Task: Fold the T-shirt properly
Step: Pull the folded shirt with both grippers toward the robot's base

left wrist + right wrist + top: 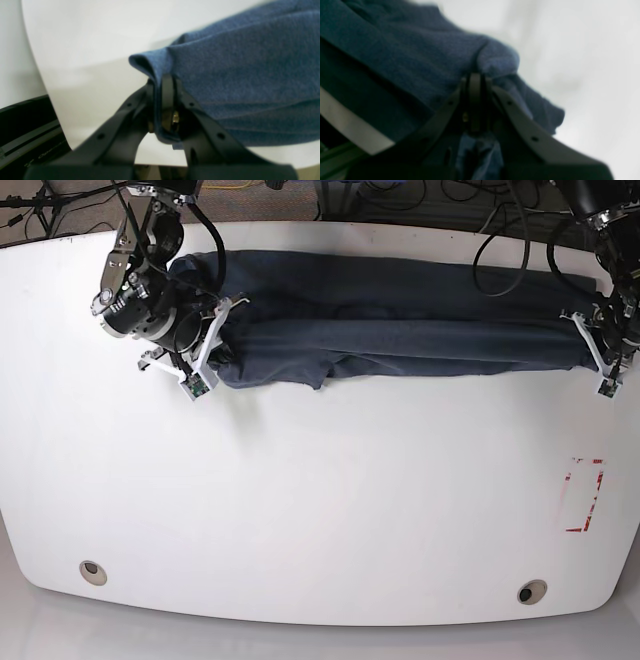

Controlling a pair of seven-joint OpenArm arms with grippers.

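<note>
Navy T-shirt point(400, 320), stretched along the surface's point(320, 500) far edge, wants both arms' clenched fingers point(167, 92) point(475, 100) moving together, keeping even tension to avoid wrinkles.

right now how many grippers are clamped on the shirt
2. The right gripper is shut on the T-shirt at its end on the base view's left; the left gripper is shut on the opposite end, by the table's right edge.
</note>
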